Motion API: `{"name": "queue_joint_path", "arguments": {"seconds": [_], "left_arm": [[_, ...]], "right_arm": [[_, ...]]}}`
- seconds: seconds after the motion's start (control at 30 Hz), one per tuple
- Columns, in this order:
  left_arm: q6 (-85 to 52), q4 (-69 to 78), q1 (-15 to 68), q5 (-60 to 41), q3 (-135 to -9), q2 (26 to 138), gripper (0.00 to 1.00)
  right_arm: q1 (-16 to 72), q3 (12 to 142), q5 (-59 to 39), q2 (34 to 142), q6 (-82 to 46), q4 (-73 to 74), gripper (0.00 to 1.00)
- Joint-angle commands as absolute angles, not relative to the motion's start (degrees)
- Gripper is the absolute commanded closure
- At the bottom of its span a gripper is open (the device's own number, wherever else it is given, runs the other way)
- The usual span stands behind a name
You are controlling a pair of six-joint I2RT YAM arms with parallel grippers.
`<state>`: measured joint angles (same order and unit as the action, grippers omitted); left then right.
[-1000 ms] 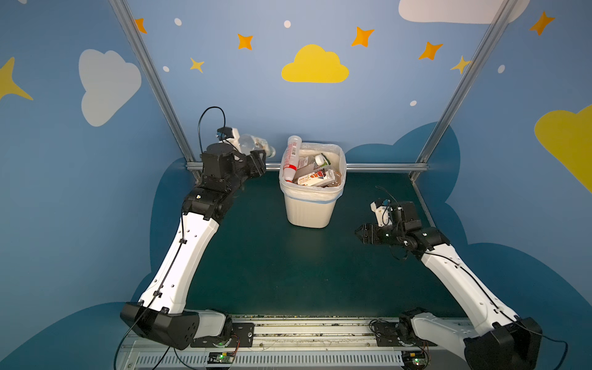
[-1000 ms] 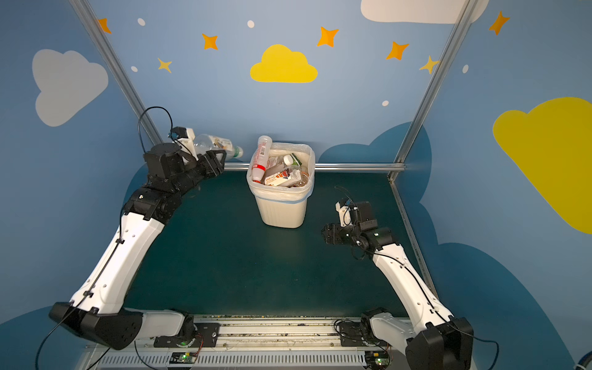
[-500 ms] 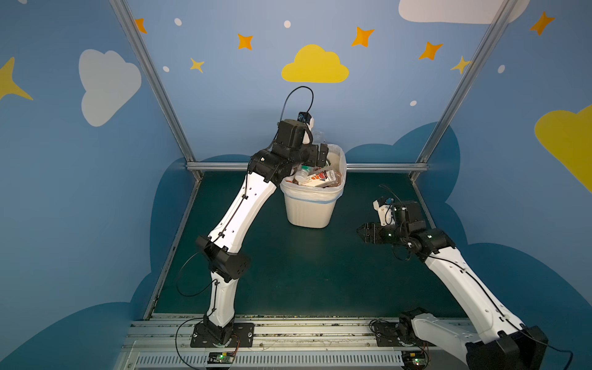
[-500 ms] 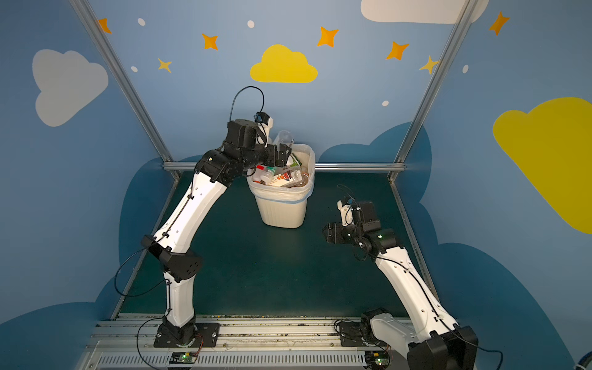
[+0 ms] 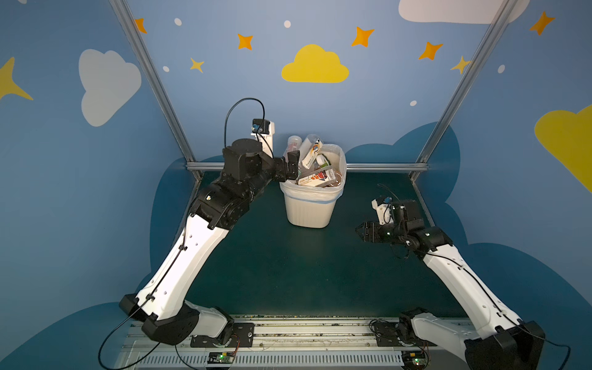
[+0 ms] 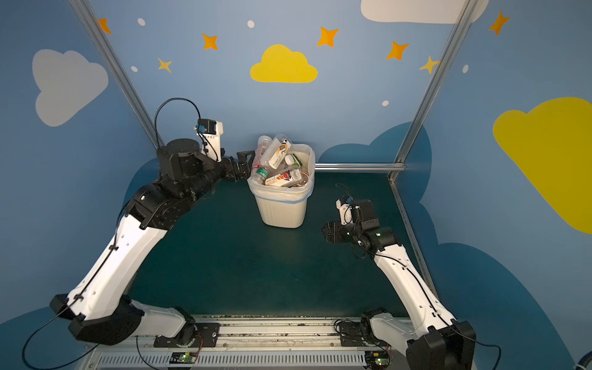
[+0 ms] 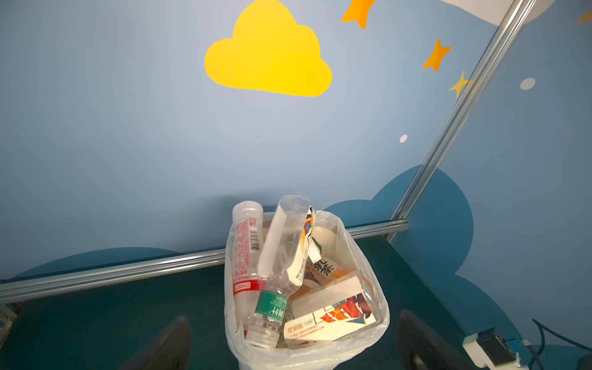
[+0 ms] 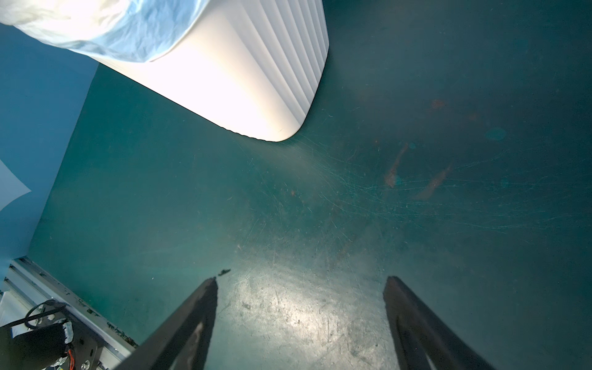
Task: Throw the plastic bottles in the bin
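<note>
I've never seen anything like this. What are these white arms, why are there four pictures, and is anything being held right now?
These are two robot arms fixed to a rail at the front of a dark green table. Each ends in a two-fingered clamp, the end effector. Two pictures come from a twin camera looking down on the whole scene. The other two come from a camera on each arm's wrist. On the table stands a cream bin with a bag liner, heaped with plastic bottles, some poking above its rim. The left end effector hovers open beside the bin's rim. The right end effector hangs open over bare table. Neither holds anything.
</note>
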<state>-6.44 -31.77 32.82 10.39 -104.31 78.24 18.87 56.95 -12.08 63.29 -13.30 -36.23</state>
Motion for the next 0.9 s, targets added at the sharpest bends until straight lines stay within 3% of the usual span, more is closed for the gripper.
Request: {"name": "queue_joint_path", "arguments": {"seconds": [0.0, 0.4, 0.63, 0.87], "left_arm": [[-8.22, -32.50, 32.07, 14.53, -97.20, 74.21, 0.00], [-18.47, -35.21, 16.31, 9.05, -67.07, 50.58, 0.00], [-19.65, -32.12, 9.45, 8.62, -55.23, 49.00, 0.00], [-20.16, -16.85, 4.97, 11.76, -42.83, 50.88, 0.00]], "right_arm": [[19.00, 57.86, -12.11, 61.86, -13.95, -35.82, 0.17], [18.72, 57.91, -7.87, 56.77, -14.13, -39.54, 0.11], [18.08, 57.31, -4.80, 53.89, -14.68, -40.85, 0.06], [17.14, 57.15, -4.86, 54.58, -15.15, -41.48, 0.06]]}}
